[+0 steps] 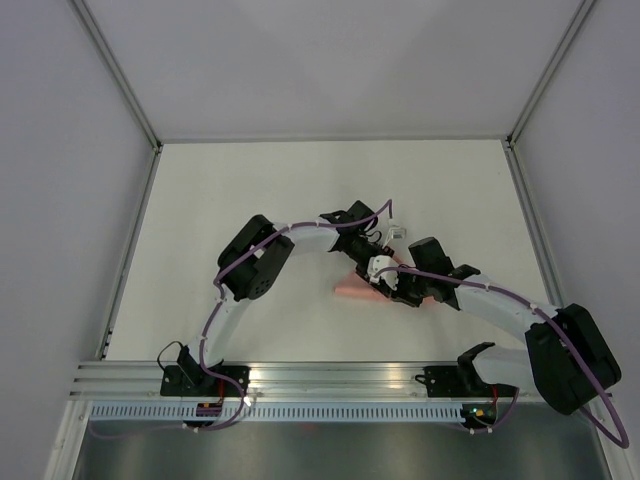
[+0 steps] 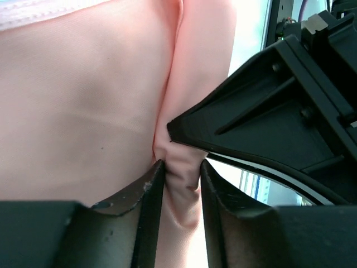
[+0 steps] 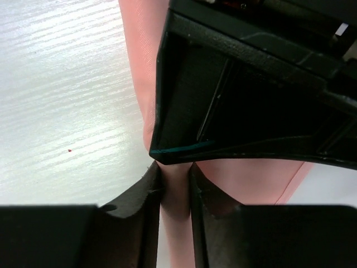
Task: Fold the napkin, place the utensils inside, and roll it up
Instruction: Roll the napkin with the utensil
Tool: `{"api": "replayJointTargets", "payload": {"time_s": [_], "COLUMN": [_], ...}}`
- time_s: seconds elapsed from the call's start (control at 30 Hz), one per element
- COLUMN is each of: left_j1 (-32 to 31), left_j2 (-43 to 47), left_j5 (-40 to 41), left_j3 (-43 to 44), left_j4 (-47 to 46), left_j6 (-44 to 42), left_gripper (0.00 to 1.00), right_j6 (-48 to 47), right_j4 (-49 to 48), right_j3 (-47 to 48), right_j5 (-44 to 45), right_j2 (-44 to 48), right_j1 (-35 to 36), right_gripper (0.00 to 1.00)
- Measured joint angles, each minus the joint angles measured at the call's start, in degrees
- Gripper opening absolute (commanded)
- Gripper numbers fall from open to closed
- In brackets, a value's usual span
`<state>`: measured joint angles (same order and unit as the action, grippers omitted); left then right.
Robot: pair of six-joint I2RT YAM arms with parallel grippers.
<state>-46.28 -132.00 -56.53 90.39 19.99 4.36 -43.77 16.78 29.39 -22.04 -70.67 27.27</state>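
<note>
The salmon-pink napkin [image 1: 352, 290] lies bunched into a small roll at mid-table, mostly covered by both grippers. In the left wrist view the napkin [image 2: 83, 100] fills the frame, and my left gripper [image 2: 181, 164] straddles a raised rolled ridge of it. My left gripper [image 1: 378, 266] and right gripper [image 1: 400, 288] meet tip to tip over the cloth. In the right wrist view my right gripper [image 3: 175, 166] is shut on the same narrow roll of napkin [image 3: 139, 67], with the left one's black finger right above. The utensils are hidden.
The white table [image 1: 250, 200] is bounded by grey walls at the back and sides. An aluminium rail [image 1: 330, 375] with the arm bases runs along the near edge. The two wrists crowd each other closely over the napkin.
</note>
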Motion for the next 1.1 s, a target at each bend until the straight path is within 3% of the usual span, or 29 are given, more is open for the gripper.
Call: {"api": "replayJointTargets", "payload": {"time_s": [0.13,0.37,0.57,0.8,1.1], "left_j1": [0.15,0.81,4.66,8.52,1.73], "left_j2": [0.20,4.74,12.13,24.39,38.75], "left_j5": [0.74,4.48,9.90,14.88,29.55], "left_j3": [-0.20,-5.53,-15.19,-26.77,-42.51], "left_j4": [-0.98,-4.26,-9.92,-21.51,-35.58], "left_j6": [0.50,1.09,2.86,5.42,2.73], "left_gripper": [0.52,0.52,0.51,0.50,0.52], "right_j6": [-0.04,-0.87,-2.60,-7.08,-12.63], "right_j4": [0.00,1.05,4.66,13.86,31.56], "right_j3": [0.13,1.64,5.29,13.81,29.75], "right_j5": [-0.02,-1.09,-4.13,-10.29,-18.43], "right_j2": [-0.26,-2.16,-6.01,-15.19,-32.57], "right_j1": [-0.02,-0.39,-2.67,-8.15,-13.29], "right_gripper": [0.17,0.15,0.14,0.13,0.12]}}
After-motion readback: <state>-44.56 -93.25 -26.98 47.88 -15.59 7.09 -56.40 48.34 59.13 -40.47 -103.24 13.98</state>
